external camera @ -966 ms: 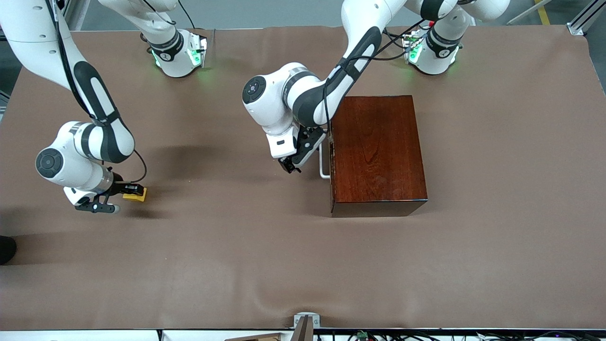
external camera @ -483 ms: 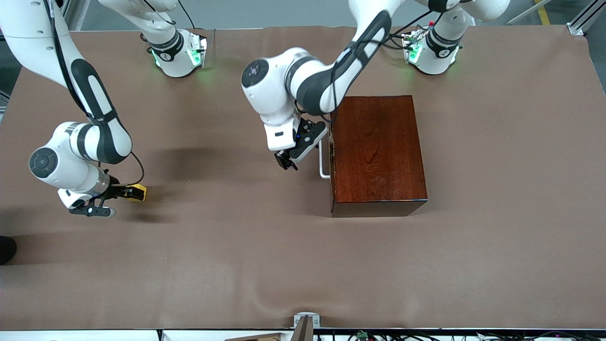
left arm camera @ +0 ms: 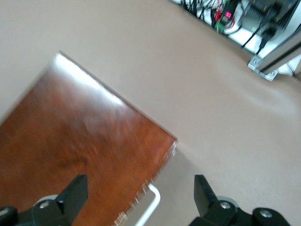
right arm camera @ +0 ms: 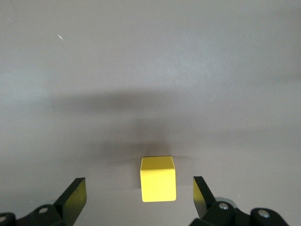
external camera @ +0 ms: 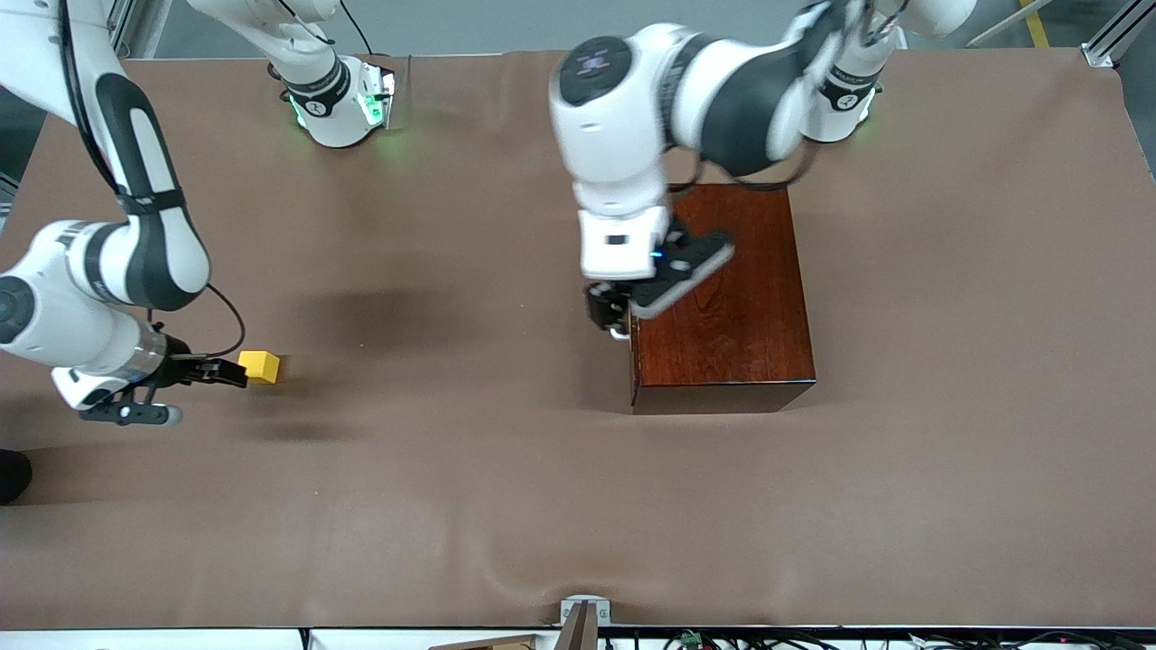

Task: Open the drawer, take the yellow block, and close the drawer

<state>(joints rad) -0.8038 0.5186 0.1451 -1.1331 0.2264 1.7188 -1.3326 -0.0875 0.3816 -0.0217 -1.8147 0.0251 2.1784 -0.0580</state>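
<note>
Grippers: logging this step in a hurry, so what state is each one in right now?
Left gripper: open, holding nothing, over the drawer handle.
Right gripper: open, holding nothing, the yellow block loose on the table well below its fingertips.

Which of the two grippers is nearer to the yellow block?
The right gripper, jaws open, well above the yellow block on the table; the left gripper hangs high above the drawer's handle.

I count one yellow block (external camera: 260, 366), one wooden box (external camera: 722, 298) with one drawer (external camera: 633, 352), and two arms.
</note>
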